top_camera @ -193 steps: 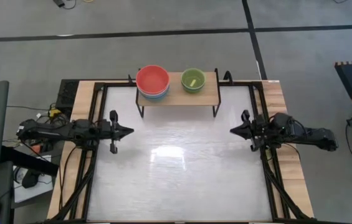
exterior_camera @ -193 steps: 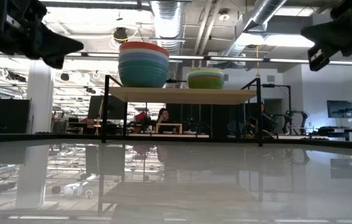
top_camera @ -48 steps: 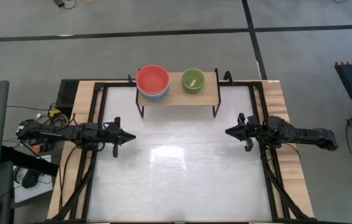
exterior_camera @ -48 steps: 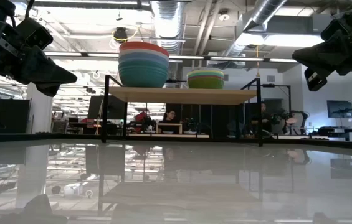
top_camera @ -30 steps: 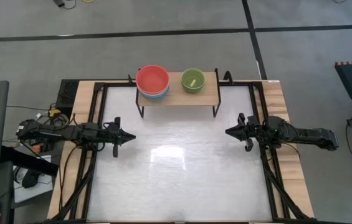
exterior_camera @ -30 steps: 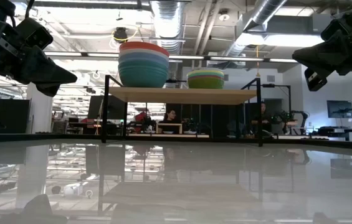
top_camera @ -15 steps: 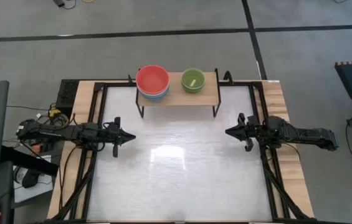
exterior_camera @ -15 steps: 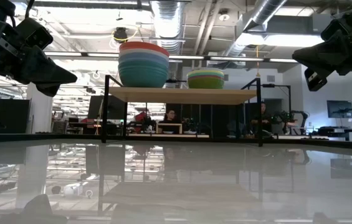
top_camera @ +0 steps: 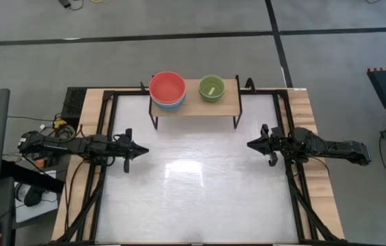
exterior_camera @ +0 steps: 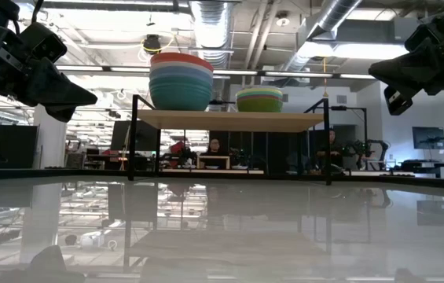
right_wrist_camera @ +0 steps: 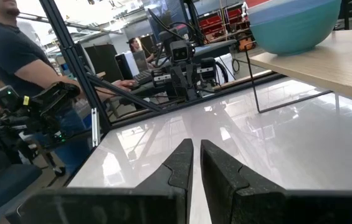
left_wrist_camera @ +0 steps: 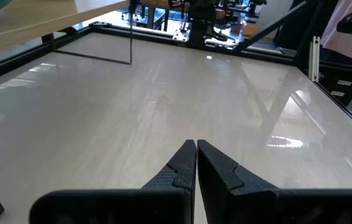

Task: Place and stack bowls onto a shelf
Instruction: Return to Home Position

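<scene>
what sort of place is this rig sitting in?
Probably an open robotics lab or workshop: exposed ceiling ducts and pipes overhead, a bare concrete floor marked with tape lines, and a person standing among equipment frames beside the table.

Grey floor (top_camera: pixel 35 68) is showing black tape lines (top_camera: pixel 179 35); silver ducts (exterior_camera: pixel 210 20) are running overhead, bright light (exterior_camera: pixel 379 51) glowing far right.

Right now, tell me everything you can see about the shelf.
The shelf is low, with a light wooden top on thin black metal legs, standing at the far edge of the table. On its left part sits a tall bowl stack topped in red; beside it, a shorter green-topped stack. Its right end is bare. The left gripper and right gripper are apart from it.
</scene>
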